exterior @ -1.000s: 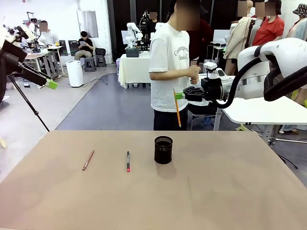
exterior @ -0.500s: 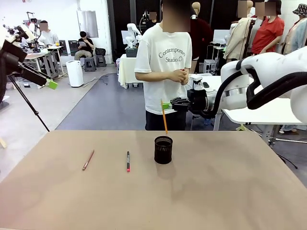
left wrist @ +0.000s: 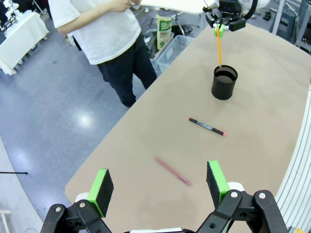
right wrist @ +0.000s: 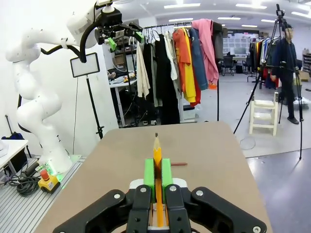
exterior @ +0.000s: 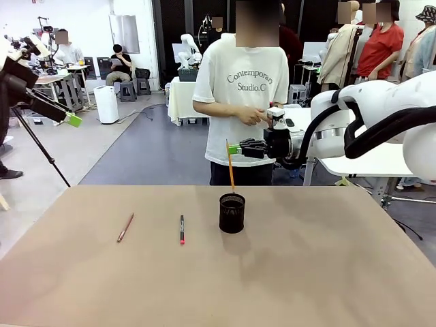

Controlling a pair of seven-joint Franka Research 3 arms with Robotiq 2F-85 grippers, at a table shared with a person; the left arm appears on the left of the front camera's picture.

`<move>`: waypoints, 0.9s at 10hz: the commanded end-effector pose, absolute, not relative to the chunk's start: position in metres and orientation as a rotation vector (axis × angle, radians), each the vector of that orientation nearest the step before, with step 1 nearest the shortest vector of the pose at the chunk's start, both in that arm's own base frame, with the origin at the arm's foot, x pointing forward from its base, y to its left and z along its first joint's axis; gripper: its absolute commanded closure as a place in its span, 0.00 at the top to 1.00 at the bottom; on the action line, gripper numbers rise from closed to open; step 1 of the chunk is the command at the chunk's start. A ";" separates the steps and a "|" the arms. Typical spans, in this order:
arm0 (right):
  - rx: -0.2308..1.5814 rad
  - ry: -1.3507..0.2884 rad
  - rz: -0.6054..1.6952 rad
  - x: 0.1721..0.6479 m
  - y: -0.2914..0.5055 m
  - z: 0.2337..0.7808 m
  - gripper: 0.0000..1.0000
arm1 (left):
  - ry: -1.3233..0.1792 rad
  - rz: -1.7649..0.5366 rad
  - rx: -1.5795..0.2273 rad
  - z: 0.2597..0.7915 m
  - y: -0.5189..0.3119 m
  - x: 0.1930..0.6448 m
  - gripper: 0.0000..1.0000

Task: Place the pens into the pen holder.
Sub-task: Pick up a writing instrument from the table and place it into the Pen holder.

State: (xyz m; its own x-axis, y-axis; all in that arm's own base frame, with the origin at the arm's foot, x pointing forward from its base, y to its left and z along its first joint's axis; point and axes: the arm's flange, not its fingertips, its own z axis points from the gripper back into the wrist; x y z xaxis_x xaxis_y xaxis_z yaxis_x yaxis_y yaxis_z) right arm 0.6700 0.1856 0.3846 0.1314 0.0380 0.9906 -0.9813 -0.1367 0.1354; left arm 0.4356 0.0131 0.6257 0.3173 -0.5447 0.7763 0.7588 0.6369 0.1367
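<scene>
The black mesh pen holder point(exterior: 231, 212) stands upright near the middle of the table. My right gripper point(exterior: 237, 148) is shut on an orange pencil point(exterior: 230, 167), which hangs almost upright with its blunt end just above the holder's rim. In the right wrist view the pencil point(right wrist: 157, 162) sits clamped between the green pads. A black pen with a red end point(exterior: 182, 229) and a reddish pencil point(exterior: 125, 227) lie flat to the holder's left. My left gripper point(left wrist: 158, 182) is open, high above the table's left end, with nothing in it.
A person in a white T-shirt point(exterior: 242, 95) stands at the far edge behind the holder, hands together at the belly. The tan table point(exterior: 306, 272) is bare on its right and near side. Other tables and a clothes rack point(right wrist: 184, 68) lie beyond.
My right gripper has carried the orange pencil to the left, from beside the person to just over the holder. The person has turned to face the table. The left arm is still.
</scene>
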 end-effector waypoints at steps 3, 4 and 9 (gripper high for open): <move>1.355 -1.087 1.194 0.681 0.183 0.399 0.00 | -0.914 -0.886 -0.287 0.626 0.015 0.437 1.00; 1.347 -1.119 1.192 0.681 0.177 0.407 0.00 | -0.914 -0.886 -0.287 0.626 0.015 0.437 1.00; 1.115 -1.197 1.133 0.645 0.116 0.490 0.00 | -0.914 -0.886 -0.287 0.626 0.015 0.437 1.00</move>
State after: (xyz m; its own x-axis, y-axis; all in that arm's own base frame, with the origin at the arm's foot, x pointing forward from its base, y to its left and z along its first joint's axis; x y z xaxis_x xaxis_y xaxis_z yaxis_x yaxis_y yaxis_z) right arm 0.6717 0.1200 0.4803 0.0116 0.0179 0.9998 -0.9995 0.0287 0.0111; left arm 0.4358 0.0132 0.6255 0.3179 -0.5447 0.7760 0.7586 0.6371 0.1364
